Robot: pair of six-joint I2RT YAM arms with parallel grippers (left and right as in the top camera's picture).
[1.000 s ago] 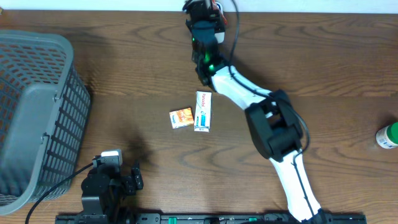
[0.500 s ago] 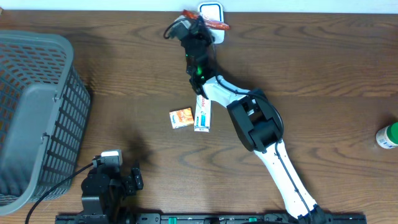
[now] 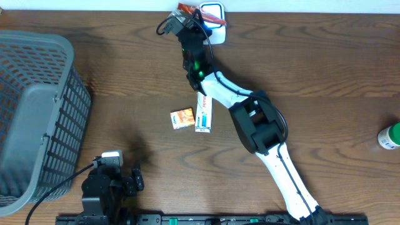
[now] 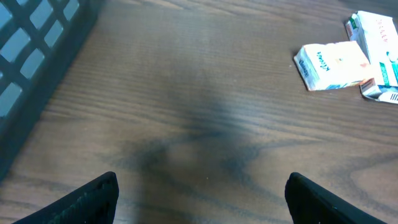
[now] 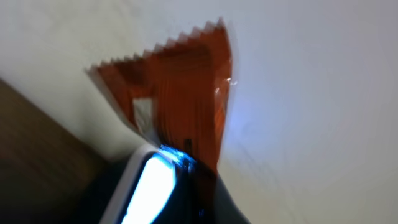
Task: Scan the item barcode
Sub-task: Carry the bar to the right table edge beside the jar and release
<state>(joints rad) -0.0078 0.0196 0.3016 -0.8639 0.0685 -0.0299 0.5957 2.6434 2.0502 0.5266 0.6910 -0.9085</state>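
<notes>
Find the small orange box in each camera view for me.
Overhead: small orange box mid-frame, just left of the long white box.
Left wrist: upper right, the white box beside it at the edge.
Right wrist: absent; the held orange packet shows instead.
Shared landmark: the long white box.

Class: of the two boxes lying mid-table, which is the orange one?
The smaller box, on the basket side; the longer box beside it is white and teal.

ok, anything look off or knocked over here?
Nothing stands out. The right hand holds the orange packet at the scanner; the small box and long box lie flat mid-table, and the basket is upright.
</notes>
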